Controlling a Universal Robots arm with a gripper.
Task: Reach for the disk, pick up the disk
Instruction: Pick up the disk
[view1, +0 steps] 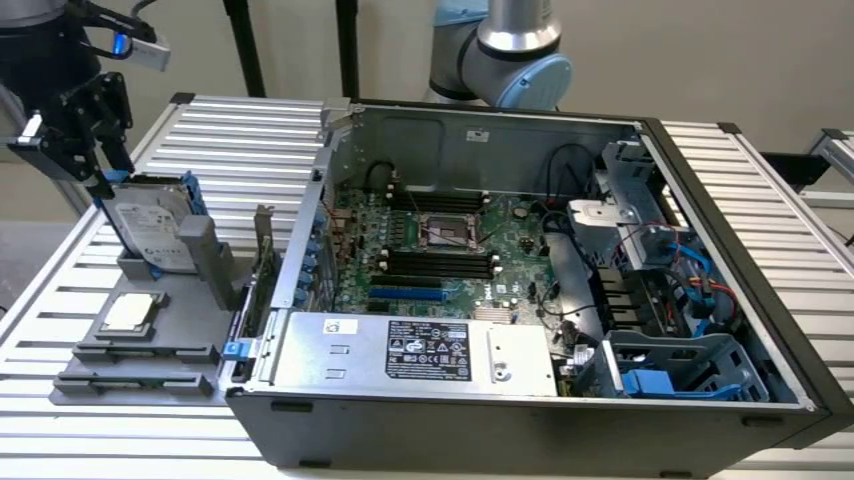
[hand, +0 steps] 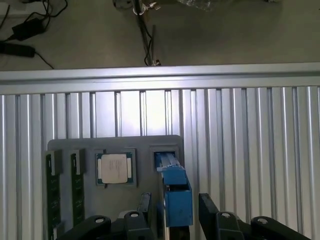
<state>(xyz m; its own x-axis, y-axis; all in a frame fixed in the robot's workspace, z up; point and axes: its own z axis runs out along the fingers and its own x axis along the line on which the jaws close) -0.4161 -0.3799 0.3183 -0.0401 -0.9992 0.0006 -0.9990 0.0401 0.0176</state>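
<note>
The disk (view1: 144, 228) stands upright on its edge in a slot of the grey holder tray (view1: 134, 385), at the exterior view's left. Its silver face with the white label shows, and a blue plastic frame runs along its edges. My gripper (view1: 104, 182) hangs just above the disk's upper corner. In the wrist view the disk (hand: 175, 192) is seen edge-on as a blue strip. My gripper (hand: 176, 212) is open, with one black finger on each side of that strip and a gap at both sides.
A small square silver chip (view1: 130, 312) (hand: 115, 167) lies on the tray beside the disk, with memory sticks (hand: 51, 192) in slots further along. The open computer case (view1: 534, 250) with its large silver box (view1: 414, 350) stands close at the exterior view's right. Everything rests on a slatted metal table (hand: 250, 150).
</note>
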